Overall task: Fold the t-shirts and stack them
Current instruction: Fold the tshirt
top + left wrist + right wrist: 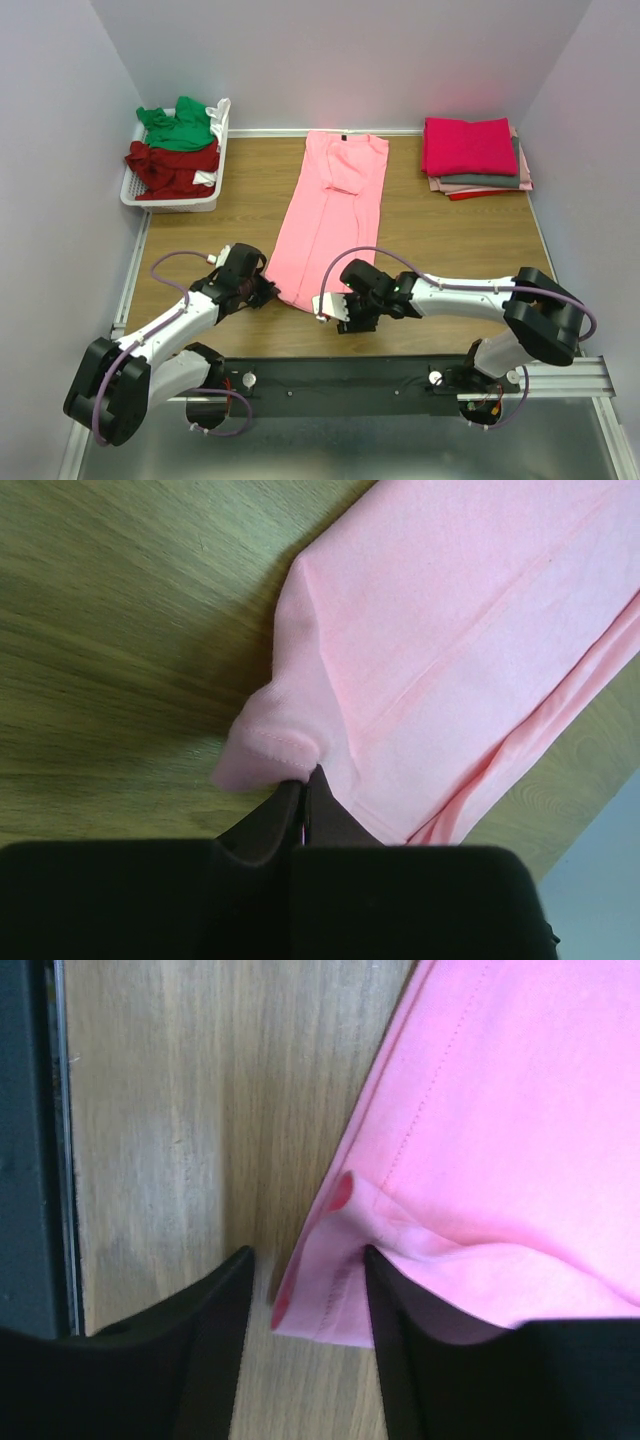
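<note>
Far left, the basket (170, 203) is holding the green t-shirt (178, 128) and dark red t-shirt (172, 165). The left gripper (305, 780) is pinching, fingers together, the near-left corner of the light pink t-shirt (325, 215), which is lying lengthwise mid-table. The right gripper (307, 1252) is sitting fingers apart around its near-right corner. Far right, the magenta t-shirt (468, 145) is topping the grey t-shirt (485, 181).

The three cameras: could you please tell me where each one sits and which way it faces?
Top external: above and behind the arms, looking down at the table, pink shirt, basket and folded stack; both arms show.
Left wrist: on the left arm, looking down at the shirt's near left corner; left gripper shut on it.
Right wrist: on the right arm, looking down at the near right corner; right gripper open around the hem.
Shared: all three show the pink shirt and table.
</note>
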Robot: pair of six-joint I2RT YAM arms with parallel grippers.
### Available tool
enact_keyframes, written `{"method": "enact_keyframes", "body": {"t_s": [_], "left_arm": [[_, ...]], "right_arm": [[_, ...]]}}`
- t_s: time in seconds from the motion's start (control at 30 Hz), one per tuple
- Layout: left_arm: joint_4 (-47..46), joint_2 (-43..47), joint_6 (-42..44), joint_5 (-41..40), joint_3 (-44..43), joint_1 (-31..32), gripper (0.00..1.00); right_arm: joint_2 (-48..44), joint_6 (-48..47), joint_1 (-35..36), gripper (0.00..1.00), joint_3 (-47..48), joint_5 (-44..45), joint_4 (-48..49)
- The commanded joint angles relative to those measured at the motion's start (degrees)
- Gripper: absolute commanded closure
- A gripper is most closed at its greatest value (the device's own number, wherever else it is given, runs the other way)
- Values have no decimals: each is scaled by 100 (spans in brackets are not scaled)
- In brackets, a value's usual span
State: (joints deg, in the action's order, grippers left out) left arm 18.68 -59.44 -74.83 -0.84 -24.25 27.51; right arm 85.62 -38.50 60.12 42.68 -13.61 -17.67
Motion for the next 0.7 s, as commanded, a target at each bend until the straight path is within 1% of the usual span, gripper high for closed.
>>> {"method": "enact_keyframes", "body": {"t_s": [0.0, 0.13, 0.23, 0.27, 0.3, 0.33, 0.37, 0.4, 0.47, 0.5, 0.63, 0.67], "left_arm": [[-92, 108, 38, 49, 87, 27, 100], [-110, 99, 38, 58, 105, 18, 100], [-145, 108, 47, 58, 131, 18, 100], [-162, 99, 56, 58, 140, 18, 100], [-171, 82, 47, 58, 140, 18, 100], [-180, 82, 56, 58, 140, 18, 100], [-180, 82, 56, 58, 140, 18, 100], [-198, 82, 65, 58, 140, 27, 100], [-189, 82, 65, 58, 140, 18, 100], [-206, 82, 65, 58, 140, 18, 100], [-242, 73, 73, 58, 122, 18, 100], [-233, 64, 82, 58, 114, 18, 100]], "right_arm": [[191, 97, 35, 49, -40, 376, 88], [288, 132, -26, 54, -40, 481, 124], [306, 150, -70, 62, -58, 508, 141], [314, 141, -88, 62, -66, 517, 141], [323, 150, -88, 66, -66, 517, 141], [332, 150, -97, 67, -66, 517, 141], [341, 150, -97, 69, -66, 526, 141], [350, 167, -105, 76, -66, 526, 141], [376, 185, -114, 80, -58, 508, 141], [376, 202, -114, 85, -49, 499, 141], [324, 282, -141, 94, -23, 377, 132], [323, 299, -141, 95, -14, 376, 132]]}}
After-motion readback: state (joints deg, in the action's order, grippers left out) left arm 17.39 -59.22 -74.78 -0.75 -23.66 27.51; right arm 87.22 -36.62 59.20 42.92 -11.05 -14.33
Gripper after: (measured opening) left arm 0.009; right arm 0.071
